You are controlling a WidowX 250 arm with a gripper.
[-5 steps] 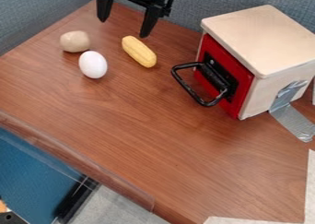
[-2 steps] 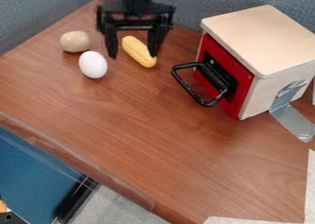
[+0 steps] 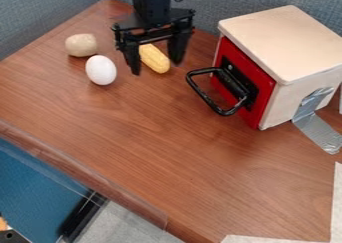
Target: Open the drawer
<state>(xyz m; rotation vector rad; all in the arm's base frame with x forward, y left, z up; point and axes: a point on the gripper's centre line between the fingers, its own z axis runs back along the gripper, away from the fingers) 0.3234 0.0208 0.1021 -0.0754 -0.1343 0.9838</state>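
In the camera view, the black gripper [image 3: 157, 68] has come lower and nearer the drawer [image 3: 264, 84] than in the earlier frames; the objects lie as before. Its fingers stand wide apart with nothing held between them, probably hanging above the corn [image 3: 155, 58], though depth is hard to judge. The drawer is at the right in the wooden box [image 3: 284, 42], its red front facing lower left. Its black handle [image 3: 202, 94] juts that way, its long axis slanting from upper left to lower right. There is one drawer, one handle, one corn, one white egg [image 3: 101, 70] and one tan, potato-like object [image 3: 81, 45].
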